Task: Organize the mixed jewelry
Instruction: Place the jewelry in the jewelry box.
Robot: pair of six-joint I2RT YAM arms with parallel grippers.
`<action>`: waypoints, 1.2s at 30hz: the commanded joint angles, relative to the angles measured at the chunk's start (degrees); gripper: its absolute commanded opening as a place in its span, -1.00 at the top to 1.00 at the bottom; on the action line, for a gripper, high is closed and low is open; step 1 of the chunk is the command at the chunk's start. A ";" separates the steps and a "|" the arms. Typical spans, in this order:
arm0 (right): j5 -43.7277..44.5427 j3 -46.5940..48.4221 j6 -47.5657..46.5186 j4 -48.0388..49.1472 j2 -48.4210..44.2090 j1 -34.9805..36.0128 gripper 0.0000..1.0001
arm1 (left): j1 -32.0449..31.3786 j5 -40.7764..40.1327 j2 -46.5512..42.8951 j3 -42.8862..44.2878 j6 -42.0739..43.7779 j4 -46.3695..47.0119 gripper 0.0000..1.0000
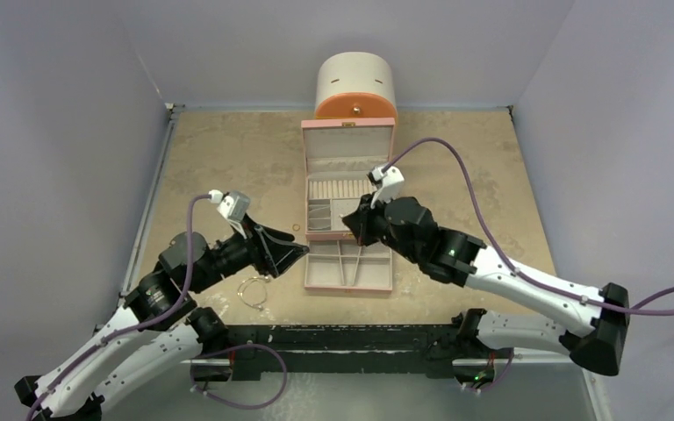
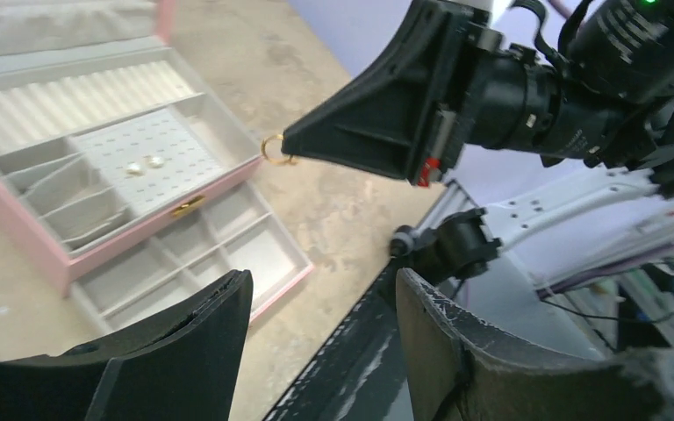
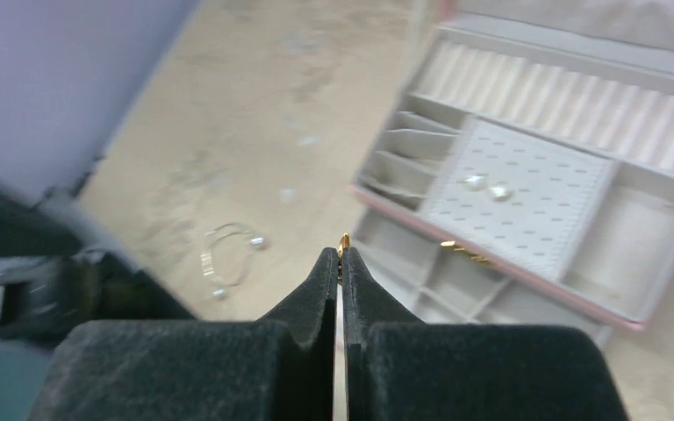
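Observation:
My right gripper (image 3: 340, 256) is shut on a small gold ring (image 3: 343, 242), whose edge pokes out between the tips. In the left wrist view the same ring (image 2: 273, 149) hangs at the tip of the right gripper (image 2: 291, 146), above the table. My left gripper (image 2: 320, 289) stands open with nothing between its fingers, just left of the pink jewelry box (image 1: 309, 207). A thin silvery bangle (image 1: 253, 289) lies on the table under the left arm. Another small ring (image 1: 296, 227) lies by the box's left side. Two pale studs (image 2: 145, 163) sit on the box's dotted pad.
The box lies open with its lower drawer tray (image 1: 311, 279) pulled out toward the arms. A round cream-and-orange cabinet (image 1: 355, 88) stands behind it at the back wall. The black base rail (image 1: 342, 338) runs along the near edge.

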 commanded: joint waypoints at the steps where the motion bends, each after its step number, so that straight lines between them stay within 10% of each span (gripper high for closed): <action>1: 0.75 4.04 -4.85 -3.47 5.16 -7.00 1.00 | 0.09 -8.07 -1.02 5.61 7.63 -9.85 -0.22; 36: -2.08 23.08 -11.31 0.16 43.33 -25.43 1.00 | 0.12 -20.50 -8.08 4.78 11.39 -13.01 -0.33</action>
